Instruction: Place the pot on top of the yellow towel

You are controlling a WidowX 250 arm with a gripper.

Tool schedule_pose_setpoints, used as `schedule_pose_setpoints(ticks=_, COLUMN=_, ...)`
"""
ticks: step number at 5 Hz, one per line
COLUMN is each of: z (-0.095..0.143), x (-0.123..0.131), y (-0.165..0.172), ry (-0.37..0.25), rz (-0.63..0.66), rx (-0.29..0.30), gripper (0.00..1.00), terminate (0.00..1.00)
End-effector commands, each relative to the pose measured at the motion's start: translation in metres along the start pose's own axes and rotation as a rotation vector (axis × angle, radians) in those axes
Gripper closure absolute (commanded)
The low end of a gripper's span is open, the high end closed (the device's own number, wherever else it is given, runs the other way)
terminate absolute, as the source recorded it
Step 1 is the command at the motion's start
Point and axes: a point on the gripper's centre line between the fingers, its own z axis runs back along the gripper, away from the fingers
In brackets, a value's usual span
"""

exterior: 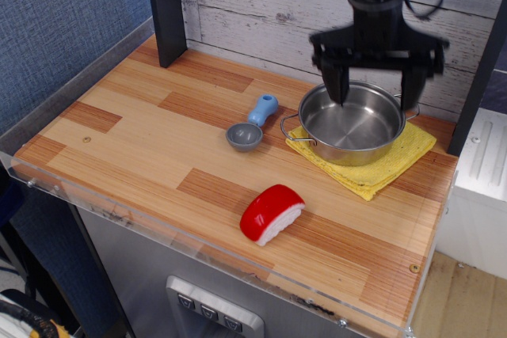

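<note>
The one view looks down at an angle on a wooden desk (158, 156) with a clear plastic lip along its near edge and a whitewashed plank wall (261, 5) behind its far edge. At the far right part of the desk lies the yellow towel (396, 165), a folded square turned so that one corner points toward the near edge and another toward the right edge. The pot (351, 123) sits on top of this towel, upright and empty, its shiny inside showing; one thin wire handle juts out to the left past the towel's edge and over the bare wood, and the other shows at the far right of its rim. Yellow cloth shows around the pot on the near and right sides. Above the pot hangs the black gripper (378, 81), spread wide with its two fingers pointing down, one over the left part of the bowl and the other near the far right rim; it grasps nothing, and the fingers look clear of the steel. Just left of the pot, toward the middle of the desk, lies a small grey scoop (247, 132) with a blue handle, apart from the pot. Nearer the front edge rests a red and white toy sushi piece (272, 213). A dark post (165, 9) stands at the far left part of the desk against the wall.
</note>
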Motion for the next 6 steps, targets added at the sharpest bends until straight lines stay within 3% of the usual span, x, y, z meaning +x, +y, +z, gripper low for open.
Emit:
schedule_pose_setpoints(ticks=1, z=0.079, x=0.006, y=0.020, ry=-0.125, rz=0.088, rx=0.012, gripper=0.00, terminate=0.00)
schedule_pose_setpoints(ticks=2, z=0.094, x=-0.001, y=0.033, ry=-0.144, rz=0.157, rx=0.052, gripper=0.00, terminate=0.00)
schedule_pose_setpoints(ticks=6, z=0.094, x=-0.001, y=0.033, ry=-0.144, rz=0.157, rx=0.052, gripper=0.00, terminate=0.00)
